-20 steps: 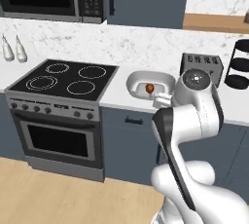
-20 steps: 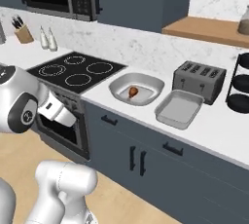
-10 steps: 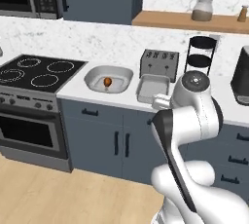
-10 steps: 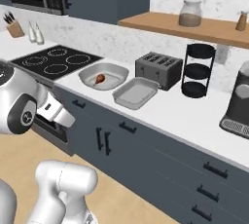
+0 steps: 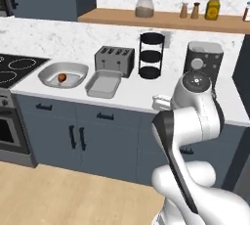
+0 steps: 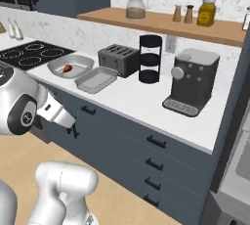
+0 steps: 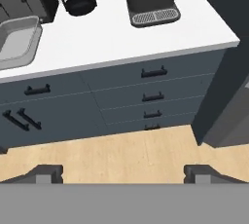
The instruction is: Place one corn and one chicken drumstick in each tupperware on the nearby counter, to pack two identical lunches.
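Base has rolled right w/ cams; stove nearly gone. One chicken drumstick (image 5: 62, 78) sits in round tub (image 5: 49, 72); flat tray (image 5: 103, 83) empty. Fingers (image 7: 44, 173) wide apart, holding nothing. More food needed.

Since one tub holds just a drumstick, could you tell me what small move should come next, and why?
Probably keep driving to find the remaining food: the gripper is open and empty, the tray is empty, the tub holds one drumstick, and no corn is in sight.
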Controlling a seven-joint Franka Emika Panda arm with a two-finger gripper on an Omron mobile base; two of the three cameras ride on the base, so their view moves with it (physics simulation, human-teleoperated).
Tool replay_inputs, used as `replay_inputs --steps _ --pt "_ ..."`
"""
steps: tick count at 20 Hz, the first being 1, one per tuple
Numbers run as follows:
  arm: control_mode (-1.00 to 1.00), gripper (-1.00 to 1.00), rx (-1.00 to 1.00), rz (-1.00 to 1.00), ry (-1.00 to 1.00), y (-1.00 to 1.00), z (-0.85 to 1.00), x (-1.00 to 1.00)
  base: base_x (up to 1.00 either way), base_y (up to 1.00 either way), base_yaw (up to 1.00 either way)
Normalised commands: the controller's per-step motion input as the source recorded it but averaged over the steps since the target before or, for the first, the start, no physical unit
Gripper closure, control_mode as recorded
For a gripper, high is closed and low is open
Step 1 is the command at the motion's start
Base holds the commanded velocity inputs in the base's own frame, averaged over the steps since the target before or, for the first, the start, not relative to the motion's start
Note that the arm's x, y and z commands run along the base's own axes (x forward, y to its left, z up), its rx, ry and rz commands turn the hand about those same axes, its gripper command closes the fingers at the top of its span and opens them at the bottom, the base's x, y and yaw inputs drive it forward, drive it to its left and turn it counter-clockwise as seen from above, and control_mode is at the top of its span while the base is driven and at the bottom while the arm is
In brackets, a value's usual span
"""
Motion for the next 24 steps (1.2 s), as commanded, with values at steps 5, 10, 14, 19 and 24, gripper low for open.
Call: replay_inputs --steps 5,10,14,19,24 --pt "1.0 -1.0 0.0 0.0 0.0 0.0 0.0 0.0 -0.1 -0.81 -0.13" --pt "1.0 -1.0 0.0 0.0 0.0 0.0 0.0 0.0 0.0 -0.69 -0.25" --pt "1.0 -1.0 0.0 0.0 0.0 0.0 0.0 0.0 0.0 -0.66 -0.25" --pt "1.0 -1.0 0.0 0.0 0.0 0.0 0.0 0.0 0.0 -0.61 -0.26" --pt "1.0 -1.0 0.0 0.0 0.0 0.0 0.0 0.0 0.0 -0.62 -0.23"
